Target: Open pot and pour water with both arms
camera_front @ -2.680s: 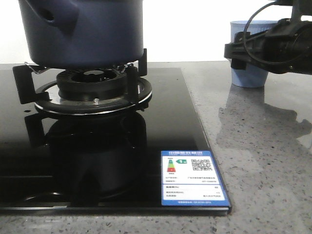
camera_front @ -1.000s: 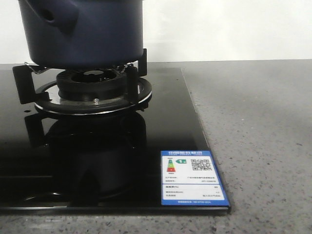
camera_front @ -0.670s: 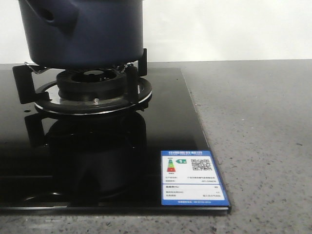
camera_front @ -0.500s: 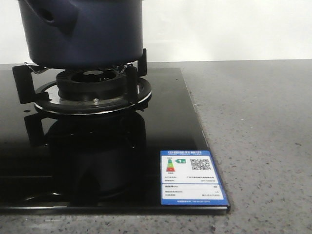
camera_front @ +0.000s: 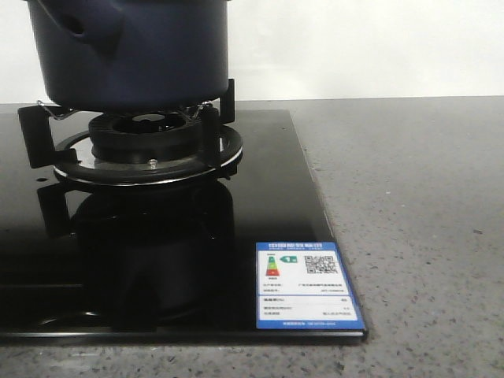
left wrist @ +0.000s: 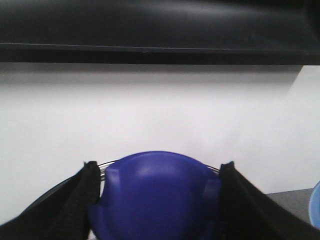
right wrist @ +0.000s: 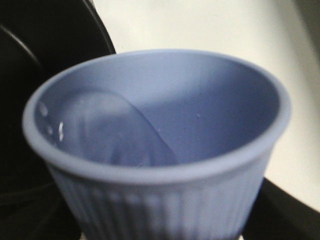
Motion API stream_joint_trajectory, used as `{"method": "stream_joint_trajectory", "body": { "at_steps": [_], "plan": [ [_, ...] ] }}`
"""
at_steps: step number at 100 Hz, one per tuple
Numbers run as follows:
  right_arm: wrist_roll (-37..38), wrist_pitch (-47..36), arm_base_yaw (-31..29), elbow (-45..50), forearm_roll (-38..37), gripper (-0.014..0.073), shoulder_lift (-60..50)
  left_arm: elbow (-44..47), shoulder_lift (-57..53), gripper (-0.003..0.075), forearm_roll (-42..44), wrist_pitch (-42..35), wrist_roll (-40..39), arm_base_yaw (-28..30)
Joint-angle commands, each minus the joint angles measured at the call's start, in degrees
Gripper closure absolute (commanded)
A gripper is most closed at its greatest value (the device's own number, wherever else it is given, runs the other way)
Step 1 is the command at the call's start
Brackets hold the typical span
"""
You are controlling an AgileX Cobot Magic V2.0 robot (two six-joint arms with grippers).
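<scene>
While the pot (camera_front: 130,51) is sitting on the gas burner (camera_front: 146,142) of the black stove (camera_front: 276,213) on the table (camera_front: 417,236), both arms are working above the front view's frame. The left pincer (left wrist: 156,200) is pinching a dark blue domed lid (left wrist: 157,192) between its fingers, so the opening step looks done. The right pincer is in sight at the bottom of its own view, gripping the ribbed cup (right wrist: 160,165). The cup is tilting with water (right wrist: 107,130) pooling inside; pouring into the pot appears to be what is left.
</scene>
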Motion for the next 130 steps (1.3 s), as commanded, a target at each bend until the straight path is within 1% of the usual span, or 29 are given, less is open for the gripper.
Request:
{"method": "stream_joint_trajectory", "body": {
  "at_steps": [1,52,70,108,130],
  "plan": [
    [-0.09,-2.42,0.28,-2.5,-5.45,0.0242,-2.2,-2.13,-1.48,0.0351,0.07,-6.63,0.04,0.1],
    [-0.09,-3.57,0.5,-2.4,-25.39,0.0242,-0.46,-2.13,-1.48,0.0351,0.07,-6.63,0.04,0.1],
    [-0.09,-3.84,0.5,-2.4,-29.28,0.0242,0.01,-2.13,-1.48,0.0351,0.07,-6.51,0.04,0.1],
    [-0.09,-4.71,0.5,-2.4,-43.3,0.0242,0.01,-2.13,-1.48,0.0351,0.07,-6.51,0.04,0.1],
    [-0.09,-4.92,0.6,-2.4,-47.91,0.0242,0.01,-2.13,-1.48,0.0351,0.07,-6.51,0.04,0.1]
  ]
}}
